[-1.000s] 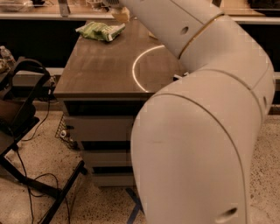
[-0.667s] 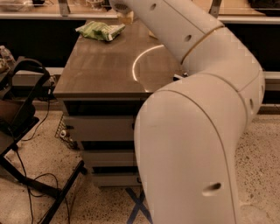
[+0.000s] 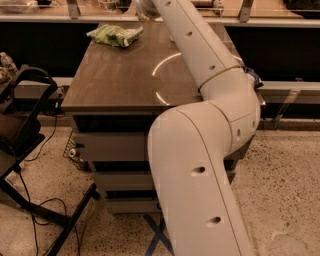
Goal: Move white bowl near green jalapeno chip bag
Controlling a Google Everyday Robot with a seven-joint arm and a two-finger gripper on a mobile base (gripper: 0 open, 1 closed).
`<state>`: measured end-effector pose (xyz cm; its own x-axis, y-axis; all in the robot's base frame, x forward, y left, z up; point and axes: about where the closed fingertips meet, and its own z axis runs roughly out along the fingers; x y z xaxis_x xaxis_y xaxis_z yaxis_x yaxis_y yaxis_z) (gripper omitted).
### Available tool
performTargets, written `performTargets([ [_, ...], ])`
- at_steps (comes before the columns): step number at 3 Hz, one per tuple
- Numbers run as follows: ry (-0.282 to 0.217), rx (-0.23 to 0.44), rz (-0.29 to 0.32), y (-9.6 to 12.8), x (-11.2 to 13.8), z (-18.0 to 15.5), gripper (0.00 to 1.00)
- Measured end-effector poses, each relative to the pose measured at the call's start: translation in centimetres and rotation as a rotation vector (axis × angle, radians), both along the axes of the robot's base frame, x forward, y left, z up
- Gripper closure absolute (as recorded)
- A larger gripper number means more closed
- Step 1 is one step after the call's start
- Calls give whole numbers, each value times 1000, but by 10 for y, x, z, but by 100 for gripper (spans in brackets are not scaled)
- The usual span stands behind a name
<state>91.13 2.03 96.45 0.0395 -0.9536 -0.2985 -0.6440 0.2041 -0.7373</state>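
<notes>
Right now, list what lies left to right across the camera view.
Black frame → chip bag → end effector, at the table's far edge, cut off by the picture's top → arm's elbow. The table is left out: it spans under most of these.

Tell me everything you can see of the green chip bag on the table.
The green jalapeno chip bag is small, wrinkly and light green with pale markings, seemingly thin crinkled plastic. It lies flat on the brown table near its far left corner, long side running left to right. Only the table seems to touch it. The gripper is at the picture's top edge, just right of the bag.
</notes>
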Motion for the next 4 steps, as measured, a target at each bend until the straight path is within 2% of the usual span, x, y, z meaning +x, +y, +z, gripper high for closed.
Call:
performTargets([
  [1,8,-15,0,-1,0,-5,100],
  [2,76,-152,5,-9,2,-41,100],
  [3,130,-241,3,-38,1,-65,100],
  [4,145,-309,67,-49,1,-81,100],
])
